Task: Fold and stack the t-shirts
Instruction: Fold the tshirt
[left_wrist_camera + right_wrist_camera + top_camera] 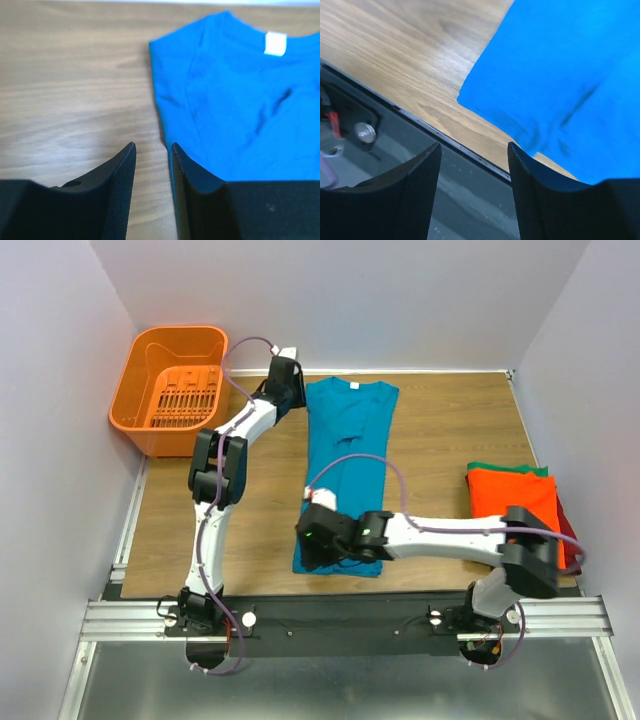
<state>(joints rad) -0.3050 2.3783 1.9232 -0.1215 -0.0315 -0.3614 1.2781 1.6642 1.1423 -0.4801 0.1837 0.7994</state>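
A teal-blue t-shirt (348, 465) lies folded lengthwise in the middle of the wooden table, neck at the far end, with a white neck tag (275, 43). My left gripper (293, 392) is open by a narrow gap at the shirt's far left edge; in the left wrist view (153, 146) wood shows between the fingers and the shirt (240, 100) edge runs along the right finger. My right gripper (312, 548) is open and empty at the shirt's near left corner (465, 97), over the table's front edge (475, 146). Folded orange (515, 502), green (505, 469) and dark red (570, 528) t-shirts lie stacked at the right.
An orange plastic slotted basket (170, 390) stands at the far left corner. White walls close in the left, back and right sides. A black strip and metal rail (340, 620) run along the table's near edge, below the right gripper.
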